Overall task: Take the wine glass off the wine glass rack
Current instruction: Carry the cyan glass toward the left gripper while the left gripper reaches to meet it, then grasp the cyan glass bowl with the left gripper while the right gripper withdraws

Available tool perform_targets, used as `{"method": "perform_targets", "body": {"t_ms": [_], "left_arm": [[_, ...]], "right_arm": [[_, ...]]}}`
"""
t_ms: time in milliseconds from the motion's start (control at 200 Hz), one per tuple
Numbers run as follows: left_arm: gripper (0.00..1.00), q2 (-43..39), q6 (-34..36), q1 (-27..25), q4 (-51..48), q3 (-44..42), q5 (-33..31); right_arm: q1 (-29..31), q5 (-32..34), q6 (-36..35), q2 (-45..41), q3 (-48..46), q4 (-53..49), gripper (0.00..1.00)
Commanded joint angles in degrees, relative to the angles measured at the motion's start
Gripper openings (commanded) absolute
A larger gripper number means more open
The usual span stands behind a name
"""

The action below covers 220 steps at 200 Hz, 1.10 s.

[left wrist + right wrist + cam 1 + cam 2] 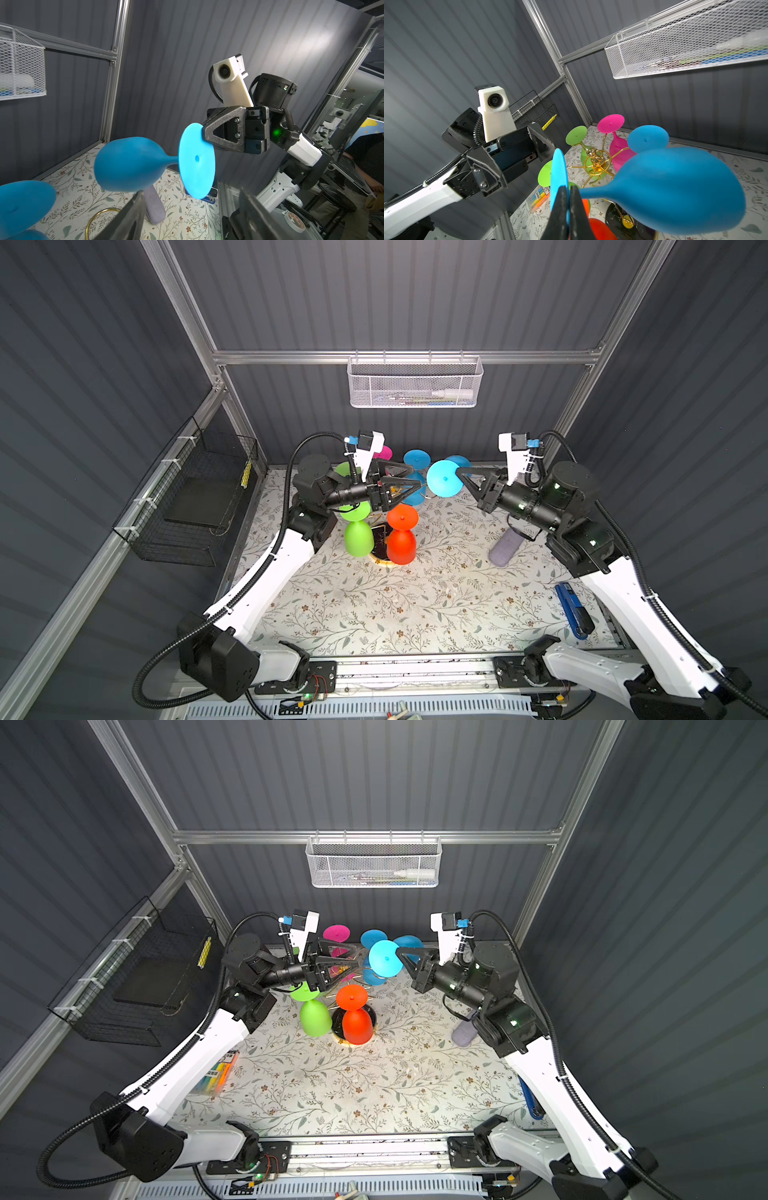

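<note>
Our right pincer [457,473] pinches the blue wine glass [444,484] by its foot, holding it sideways in the air beside the wine glass rack [596,164]. Our left pincer [413,477] hangs spread above that rack.

Tabletop [415,605] under a white cloth printed with leafy sprigs and small brown flowers, with four things on it.

Toward the back, about midway across, the gold wire wine glass rack [379,541] stands on its round black marbled, gold-rimmed base. Well apart to its right, a pale grey-lilac, fabric-covered cylinder [503,549] lies on its side. Nearer the front, close to the right edge, lies a long blue and black hand tool [573,610], its length running front to back. At the left edge, in a top view, lies a clear pack of coloured markers [218,1073], only partly seen.
</note>
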Motion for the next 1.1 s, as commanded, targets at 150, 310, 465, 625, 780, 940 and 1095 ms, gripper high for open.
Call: {"method": "perform_targets", "body": {"t_ms": [150,310,465,625,780,940,1095], "left_arm": [[0.68,2.7,-2.3,-1.9,2.7,2.6,2.9],[0.55,3.9,-6.2,-2.2,7.2,2.6,4.0],[0.28,4.4,-7.8,-2.4,9.2,2.6,5.2],[0.0,4.3,-9.4,-2.3,7.8,3.7,3.8],[0.0,3.5,-9.2,-2.0,-3.4,8.8,0.3],[0.0,3.4,-15.8,-0.9,-6.4,13.0,2.6],[0.0,5.1,-18.4,-0.5,-11.3,17.2,6.0]], "right_arm": [[2.2,-2.4,0.3,1.0,2.3,3.6,0.0],[3.1,-2.1,0.2,1.7,2.4,3.6,0.0],[3.3,-1.5,0.0,1.7,1.9,3.4,0.0],[3.3,-0.2,-0.3,1.7,1.6,2.2,0.02],[3.0,3.5,-2.5,-1.2,0.3,-0.8,0.46],[2.6,18.0,-13.6,-8.3,-5.1,-3.1,0.77],[2.1,22.2,-26.0,-11.3,-10.8,1.6,0.99]]}}
